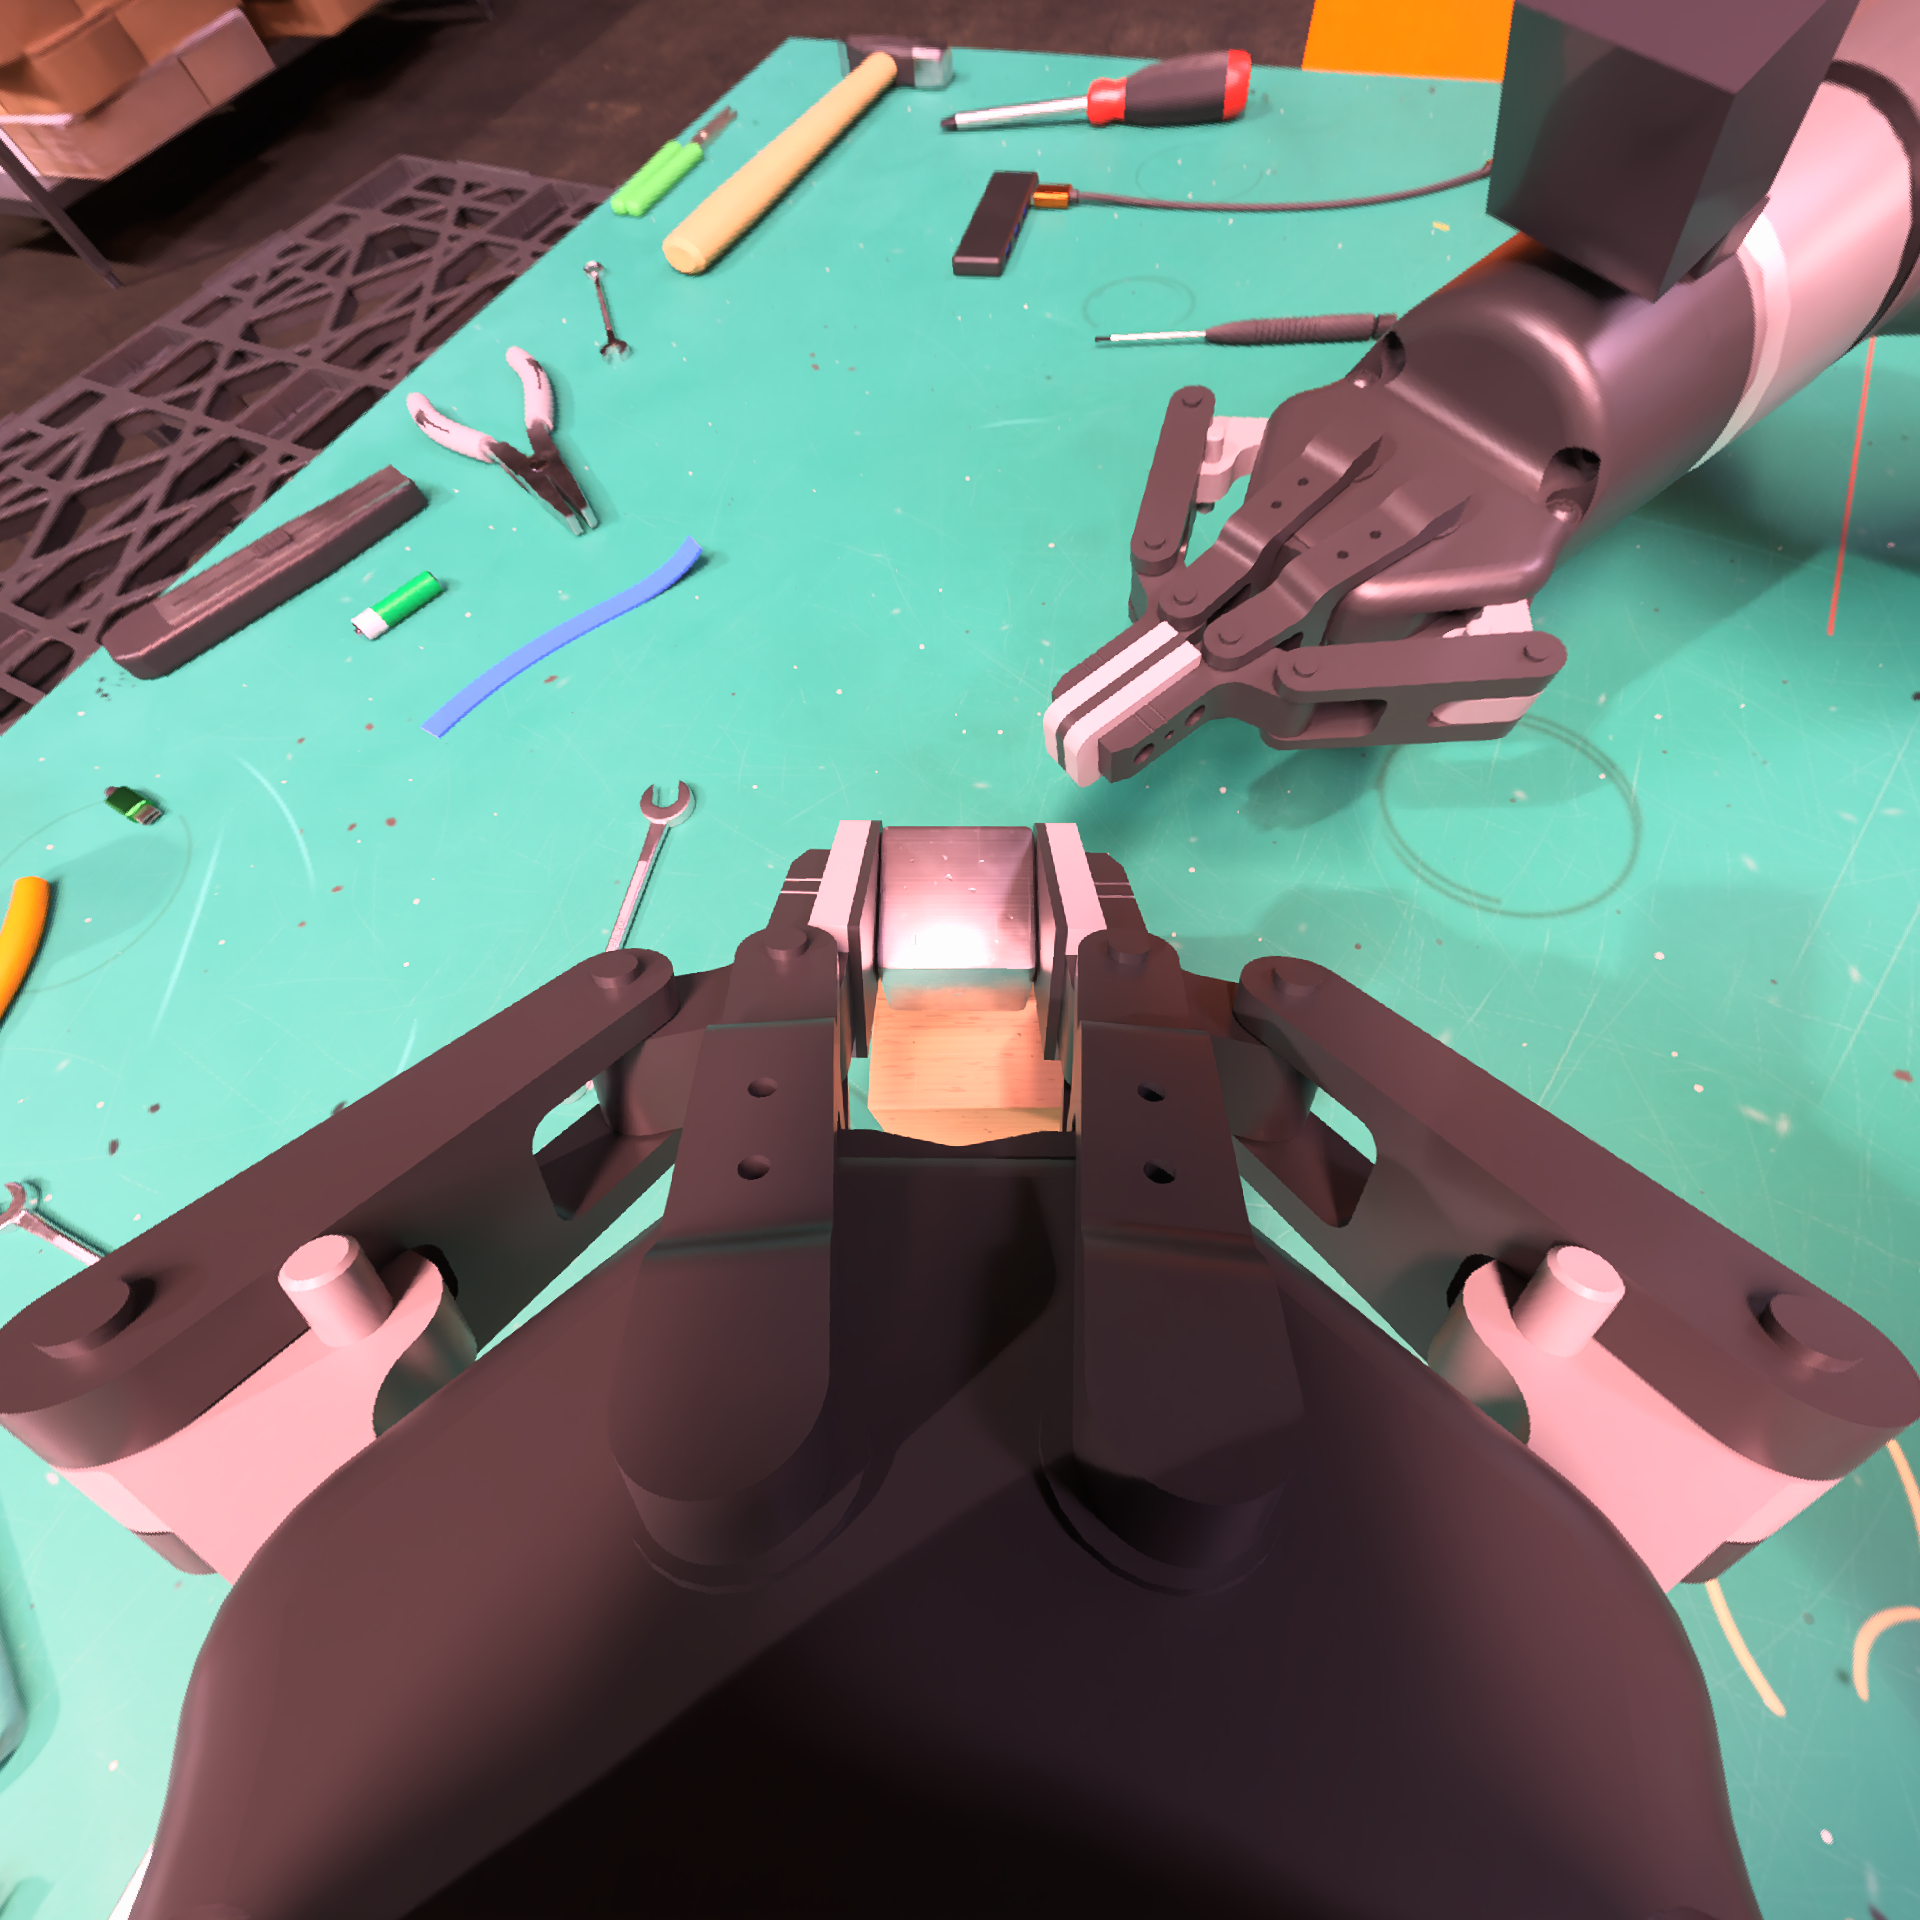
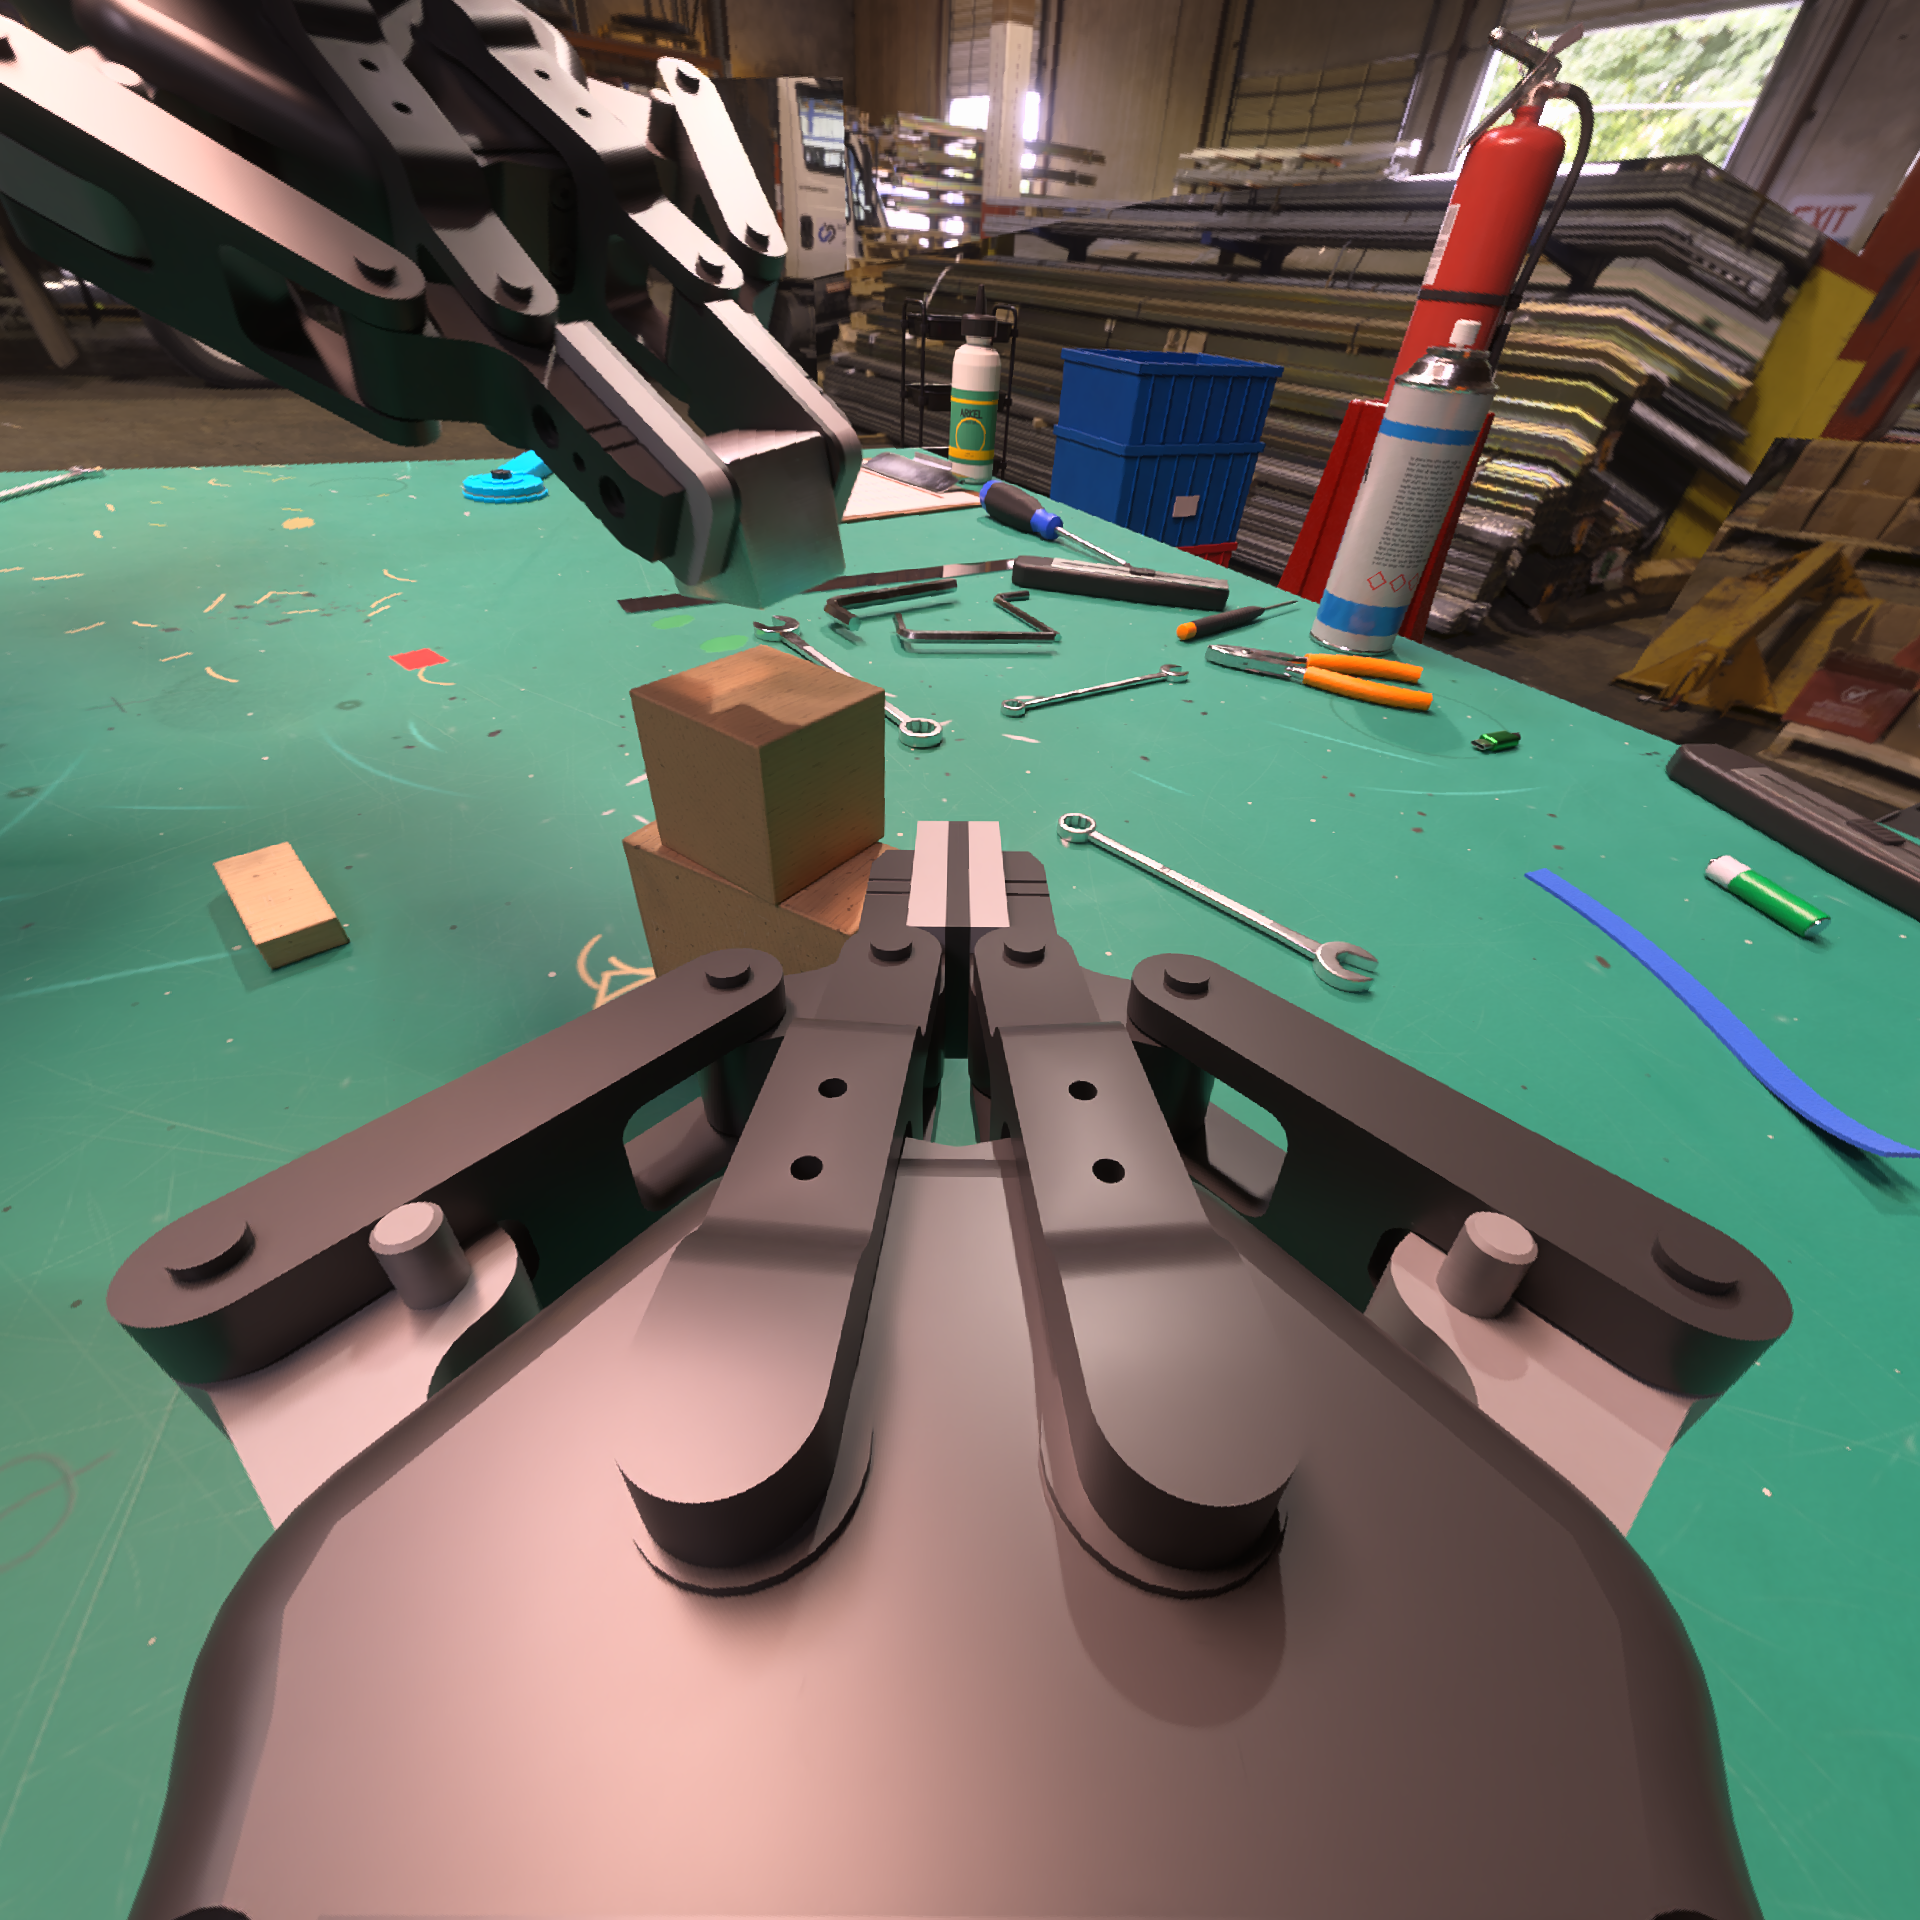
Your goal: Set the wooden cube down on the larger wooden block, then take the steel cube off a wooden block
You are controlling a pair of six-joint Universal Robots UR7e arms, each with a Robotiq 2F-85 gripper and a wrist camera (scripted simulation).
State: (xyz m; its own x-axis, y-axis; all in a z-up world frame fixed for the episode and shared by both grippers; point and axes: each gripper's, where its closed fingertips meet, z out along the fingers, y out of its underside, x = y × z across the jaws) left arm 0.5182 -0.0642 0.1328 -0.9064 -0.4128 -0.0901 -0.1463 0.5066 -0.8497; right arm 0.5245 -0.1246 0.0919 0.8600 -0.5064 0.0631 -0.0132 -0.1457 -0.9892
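My left gripper [image 1: 956, 904] is shut on the steel cube [image 1: 956, 914]. In the right wrist view the left gripper [image 2: 774, 520] holds the steel cube [image 2: 790, 530] in the air, above and apart from the wooden cube [image 2: 764, 769]. The wooden cube sits skewed on the larger wooden block [image 2: 717, 920]. In the left wrist view, pale wood [image 1: 961, 1081] shows under the steel cube. A small flat wooden block [image 2: 278, 904] lies alone on the mat to the left. My right gripper [image 2: 956, 873] is shut and empty, just right of the stack; it also shows in the left wrist view [image 1: 1101, 717].
The green mat [image 2: 1351, 790] holds wrenches [image 2: 1216, 899], a blue strip [image 2: 1704, 1018], a green lighter [image 2: 1766, 896], orange pliers [image 2: 1340, 675], a spray can [image 2: 1397, 499] and blue bins [image 2: 1164, 436]. Pink pliers [image 1: 509, 452], a hammer [image 1: 779, 161] and a screwdriver [image 1: 1122, 99] lie farther off.
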